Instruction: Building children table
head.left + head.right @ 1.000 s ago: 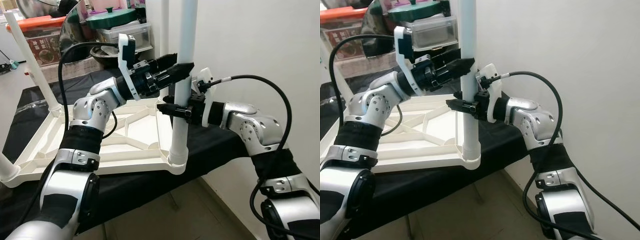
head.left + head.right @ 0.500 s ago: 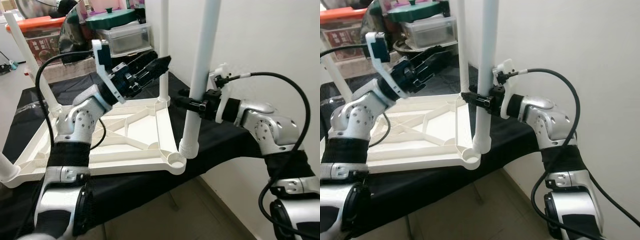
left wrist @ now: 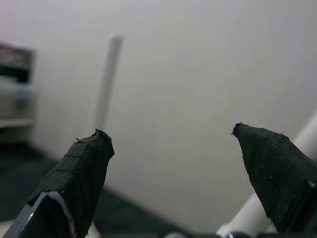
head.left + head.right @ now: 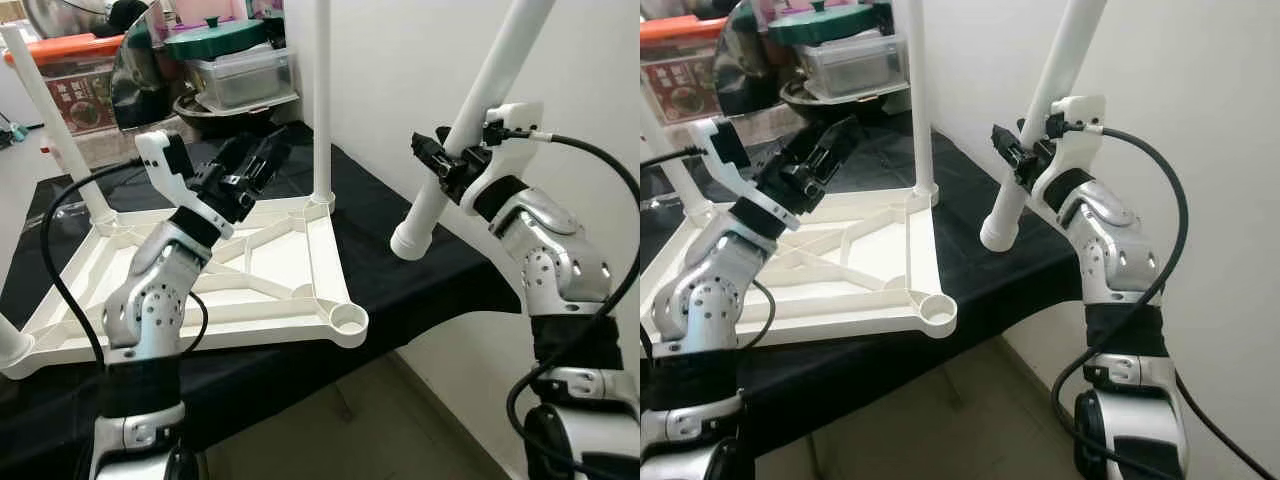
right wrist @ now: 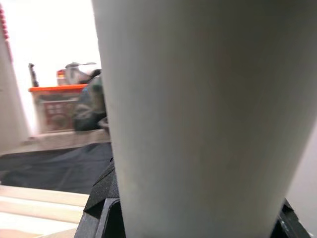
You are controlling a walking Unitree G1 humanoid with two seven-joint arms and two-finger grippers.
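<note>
A white children's table top lies upside down on a black cloth. An upright white leg stands in its far right corner, and another leg rises at the far left. The near right corner socket is bare. My right gripper is shut on a loose white leg, held tilted in the air to the right of the table top, its lower end above the cloth's edge. My left gripper hovers open over the frame's middle, its fingers holding nothing.
The black-covered bench ends at its near edge above a tiled floor. A white wall stands close on the right. Behind are a clear container with a green lid, a dark pan and an orange-lidded box.
My right gripper has lifted the leg away from the near right socket and tilted it out to the right. My left gripper let go of that leg and drew back left, open.
</note>
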